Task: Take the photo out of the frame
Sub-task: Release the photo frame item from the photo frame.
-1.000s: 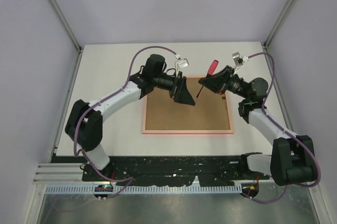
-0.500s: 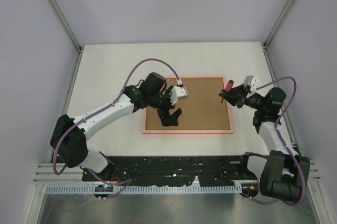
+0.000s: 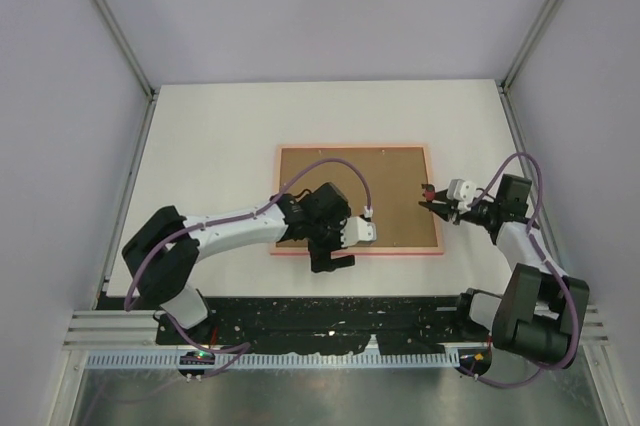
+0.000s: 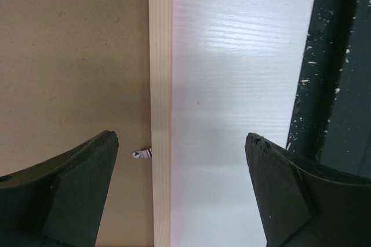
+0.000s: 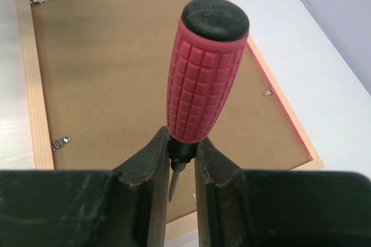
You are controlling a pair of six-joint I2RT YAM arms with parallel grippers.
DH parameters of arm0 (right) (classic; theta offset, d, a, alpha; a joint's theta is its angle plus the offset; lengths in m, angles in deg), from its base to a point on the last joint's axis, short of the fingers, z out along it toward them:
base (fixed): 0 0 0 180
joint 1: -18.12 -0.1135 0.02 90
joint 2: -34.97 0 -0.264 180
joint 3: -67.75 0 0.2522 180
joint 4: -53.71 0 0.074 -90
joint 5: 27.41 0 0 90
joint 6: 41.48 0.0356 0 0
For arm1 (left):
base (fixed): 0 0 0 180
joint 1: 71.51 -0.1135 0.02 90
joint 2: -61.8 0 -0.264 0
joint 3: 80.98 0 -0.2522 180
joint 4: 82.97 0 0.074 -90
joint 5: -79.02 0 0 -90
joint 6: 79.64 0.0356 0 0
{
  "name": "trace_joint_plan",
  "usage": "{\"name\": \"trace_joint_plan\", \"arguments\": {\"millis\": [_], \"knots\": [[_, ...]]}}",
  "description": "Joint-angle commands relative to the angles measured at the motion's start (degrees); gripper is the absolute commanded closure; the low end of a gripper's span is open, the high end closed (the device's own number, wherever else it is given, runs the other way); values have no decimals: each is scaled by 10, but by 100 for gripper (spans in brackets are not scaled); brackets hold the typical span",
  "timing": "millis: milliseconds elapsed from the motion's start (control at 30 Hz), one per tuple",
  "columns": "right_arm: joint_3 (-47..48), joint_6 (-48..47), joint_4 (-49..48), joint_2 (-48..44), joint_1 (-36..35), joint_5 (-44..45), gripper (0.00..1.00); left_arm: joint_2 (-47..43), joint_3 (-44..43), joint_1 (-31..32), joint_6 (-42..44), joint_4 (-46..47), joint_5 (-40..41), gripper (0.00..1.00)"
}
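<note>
Pink frame (image 3: 400, 251) lies back-up at the desk (image 3: 200, 166) centre, long axis left-right, its near edge straddled by my left claw (image 4: 181, 140), jaws wide, while the right claw (image 5: 182, 160), clamping a red screwdriver (image 5: 206, 79), hovers by its right edge; photo hidden under the backing board (image 3: 380, 186).

Your left arm (image 3: 225, 224) and right arm (image 3: 527, 246): white shells, bulky black joints, purple cables (image 3: 330, 160) looped along each, small white camera blocks (image 3: 362, 232) at your wrists. Black matte wedge fingers (image 4: 69, 195) on your left gripper (image 4: 181, 140), right gripper (image 5: 182, 160) same.
</note>
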Motion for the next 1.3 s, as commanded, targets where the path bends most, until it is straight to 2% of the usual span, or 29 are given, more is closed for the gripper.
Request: {"name": "trace_joint_plan", "arguments": {"millis": [0,300,533,600,700,733,867,1033,1267], "knots": [[37,-174,100,33,4,5,92,19,-16,7,22,34,33,5],[59,-231,133,58,4,21,92,72,-52,26,28,46,58,9],[63,-263,150,66,5,32,92,110,-72,42,29,45,75,19],[74,-298,183,78,5,29,92,117,-72,45,27,46,82,22],[98,-336,242,107,5,21,92,124,-72,50,28,43,89,32],[104,-374,268,117,5,21,92,127,-72,51,27,43,90,36],[110,-403,281,128,5,28,92,131,-70,52,29,38,98,49],[110,-460,299,141,5,59,92,131,-65,51,38,25,110,53],[119,-507,326,155,-3,61,92,120,-49,51,49,6,108,58]]}}
